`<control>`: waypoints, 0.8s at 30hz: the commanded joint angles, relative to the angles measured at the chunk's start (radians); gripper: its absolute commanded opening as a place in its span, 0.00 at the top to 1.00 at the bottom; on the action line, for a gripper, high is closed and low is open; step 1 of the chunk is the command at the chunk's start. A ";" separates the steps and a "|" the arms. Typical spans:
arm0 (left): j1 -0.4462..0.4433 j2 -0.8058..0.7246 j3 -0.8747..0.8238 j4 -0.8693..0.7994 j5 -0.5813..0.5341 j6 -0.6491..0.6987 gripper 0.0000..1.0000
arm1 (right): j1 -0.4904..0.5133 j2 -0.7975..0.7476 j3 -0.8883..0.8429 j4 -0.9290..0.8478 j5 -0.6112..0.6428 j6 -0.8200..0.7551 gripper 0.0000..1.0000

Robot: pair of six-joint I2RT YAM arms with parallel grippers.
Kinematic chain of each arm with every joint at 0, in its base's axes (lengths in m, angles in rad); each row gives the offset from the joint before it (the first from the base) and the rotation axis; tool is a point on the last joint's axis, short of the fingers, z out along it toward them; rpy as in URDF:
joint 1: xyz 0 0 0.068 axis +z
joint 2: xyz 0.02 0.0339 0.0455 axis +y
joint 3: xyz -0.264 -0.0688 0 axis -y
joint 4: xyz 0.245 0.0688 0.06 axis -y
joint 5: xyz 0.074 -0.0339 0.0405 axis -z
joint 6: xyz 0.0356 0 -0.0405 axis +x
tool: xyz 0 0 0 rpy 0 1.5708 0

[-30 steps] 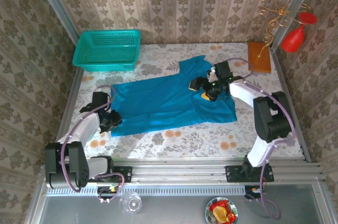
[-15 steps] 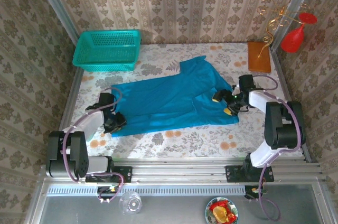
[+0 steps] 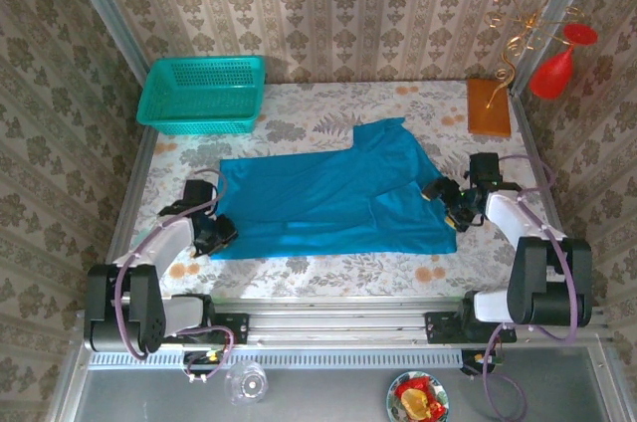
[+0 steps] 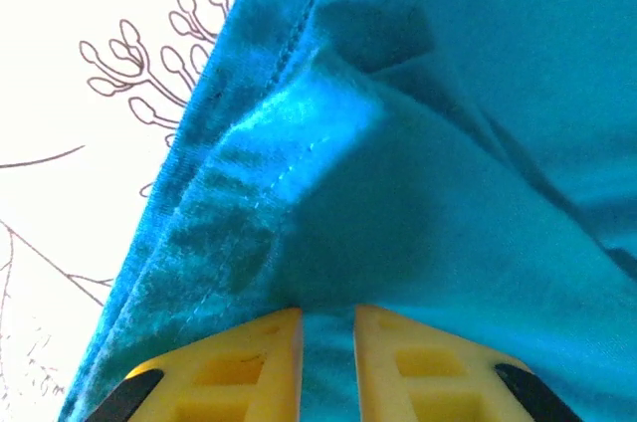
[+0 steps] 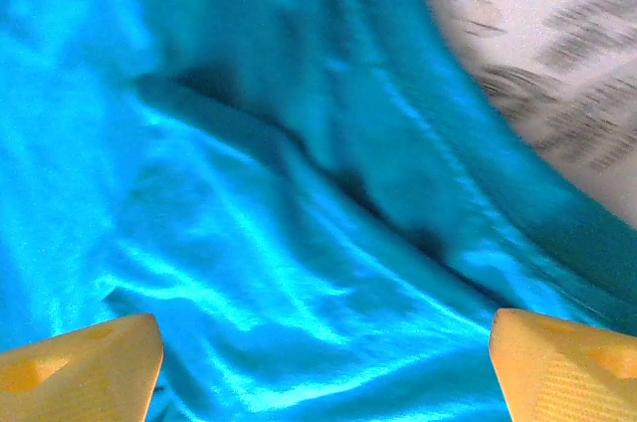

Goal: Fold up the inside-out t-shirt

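The inside-out t-shirt lies spread flat across the middle of the floral table, a sleeve pointing toward the back. My left gripper sits at the shirt's left edge. In the left wrist view its yellow fingers are nearly together, and they are over the teal cloth beside a stitched hem, with nothing pinched between them. My right gripper is at the shirt's right edge. Its fingertips stand wide apart over rippled cloth, with nothing clamped.
A turquoise mesh basket stands at the back left. A brown board lies at the back right, with a red ornament beside it. Patterned walls close both sides. Bare tablecloth runs along the near edge.
My right gripper has swept right, from the middle of the shirt to its right edge, and the cloth there now lies flatter and wider. The left gripper has stayed at the left edge, still part open.
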 commanded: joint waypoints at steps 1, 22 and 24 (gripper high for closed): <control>0.002 -0.001 0.106 -0.039 0.015 0.046 0.79 | -0.003 0.123 0.109 0.055 -0.147 -0.101 0.14; 0.131 0.493 0.336 -0.021 -0.050 0.170 0.80 | -0.140 0.436 0.254 0.069 -0.103 -0.036 0.17; 0.132 0.488 0.333 -0.015 -0.045 0.175 0.80 | -0.145 0.432 0.255 0.058 -0.109 -0.043 0.17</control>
